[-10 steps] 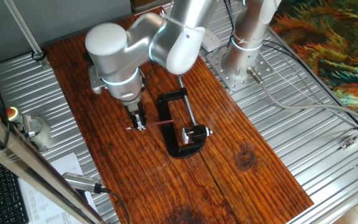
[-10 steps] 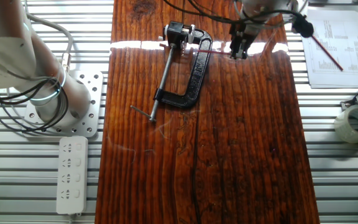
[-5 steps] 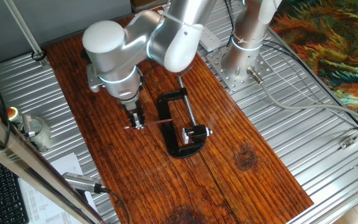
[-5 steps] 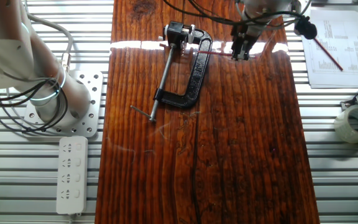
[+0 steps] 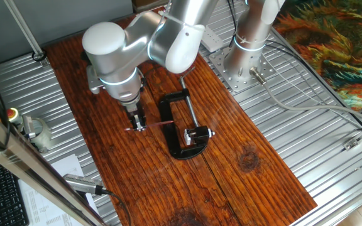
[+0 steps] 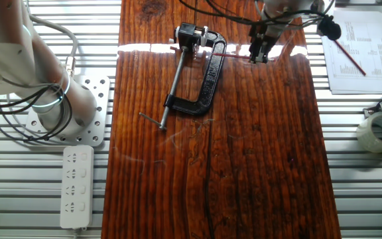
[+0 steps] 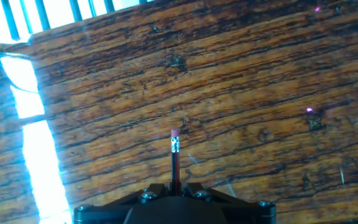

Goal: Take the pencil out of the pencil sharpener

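The thin red pencil (image 5: 159, 125) is held level well above the wooden board, between my gripper and the small black pencil sharpener (image 5: 197, 134), which is held in the jaws of the large black C-clamp (image 5: 168, 119). My gripper (image 5: 139, 125) is shut on the pencil's eraser end. In the other fixed view the pencil (image 6: 234, 56) runs from the gripper (image 6: 258, 58) toward the sharpener (image 6: 190, 33); I cannot tell whether its tip is still inside. In the hand view the pencil's eraser end (image 7: 175, 155) sticks out past the closed jaws of the gripper (image 7: 174, 186).
The clamp's grey screw rod (image 6: 171, 83) runs down the board. The arm's base plate (image 6: 78, 113) and a white power strip (image 6: 76, 186) lie left of the board. Papers (image 6: 360, 50) and a tape roll (image 6: 380, 131) lie on the right.
My gripper, shut on the pencil, has shifted slightly away from the sharpener. The clamp and sharpener have not moved.
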Robot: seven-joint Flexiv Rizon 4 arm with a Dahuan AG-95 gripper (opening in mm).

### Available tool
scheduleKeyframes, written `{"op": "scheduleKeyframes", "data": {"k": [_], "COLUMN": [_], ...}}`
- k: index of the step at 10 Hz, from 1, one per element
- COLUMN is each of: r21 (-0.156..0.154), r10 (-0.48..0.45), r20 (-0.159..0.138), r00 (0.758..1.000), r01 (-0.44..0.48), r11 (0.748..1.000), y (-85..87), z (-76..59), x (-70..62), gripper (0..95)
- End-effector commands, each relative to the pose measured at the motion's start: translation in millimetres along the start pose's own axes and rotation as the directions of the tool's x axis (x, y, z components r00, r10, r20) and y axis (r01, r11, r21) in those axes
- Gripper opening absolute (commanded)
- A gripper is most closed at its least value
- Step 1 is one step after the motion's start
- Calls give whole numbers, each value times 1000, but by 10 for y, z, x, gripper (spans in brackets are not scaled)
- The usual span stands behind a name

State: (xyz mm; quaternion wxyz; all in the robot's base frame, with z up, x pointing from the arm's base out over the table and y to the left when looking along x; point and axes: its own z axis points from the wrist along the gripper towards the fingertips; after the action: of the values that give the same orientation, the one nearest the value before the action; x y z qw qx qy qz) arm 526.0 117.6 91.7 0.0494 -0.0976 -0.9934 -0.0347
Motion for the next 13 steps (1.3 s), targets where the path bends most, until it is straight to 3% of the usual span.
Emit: {"op": "scheduleKeyframes", "data": {"k": [1, 3, 8, 11, 13], "r21": [8, 12, 14, 23, 26], "r10": [-19, -36, -42, -36, -33], "r20": [-53, -66, -35, -38, -38], "r00": [998, 997, 998, 999, 999], "r01": [20, 37, 43, 37, 34], "r11": [1000, 999, 999, 999, 999], "y": [29, 22, -43, -7, 4], "z": [14, 34, 405, 535, 550], "x": [-31, -43, -305, -479, -515], "gripper": [0, 0, 0, 0, 0]}}
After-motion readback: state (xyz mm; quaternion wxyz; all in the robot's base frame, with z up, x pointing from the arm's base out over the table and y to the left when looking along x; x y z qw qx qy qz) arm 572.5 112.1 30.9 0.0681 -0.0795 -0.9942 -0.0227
